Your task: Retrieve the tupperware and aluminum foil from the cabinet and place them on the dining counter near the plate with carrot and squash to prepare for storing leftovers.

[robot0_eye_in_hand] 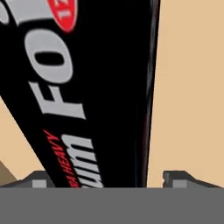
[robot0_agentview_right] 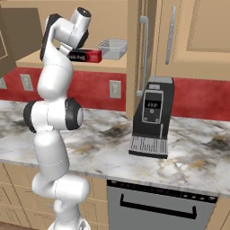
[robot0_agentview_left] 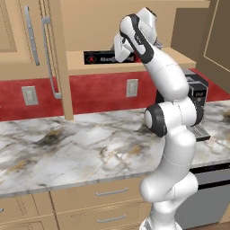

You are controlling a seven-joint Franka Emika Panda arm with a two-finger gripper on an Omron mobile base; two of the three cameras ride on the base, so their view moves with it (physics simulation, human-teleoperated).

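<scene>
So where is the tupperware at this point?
The tupperware sits on the open cabinet's bottom shelf in the right base view, just right of the aluminum foil's red end, apart from the gripper.

One foil box (robot0_agentview_right: 86,55), one tupperware (robot0_agentview_right: 112,49), one coffee machine (robot0_agentview_right: 152,117), and three wall outlets (robot0_agentview_left: 131,87).

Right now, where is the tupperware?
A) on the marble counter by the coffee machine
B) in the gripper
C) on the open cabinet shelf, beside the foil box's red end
C: in the right base view the tupperware sits on the cabinet shelf, next to the aluminum foil.
</scene>
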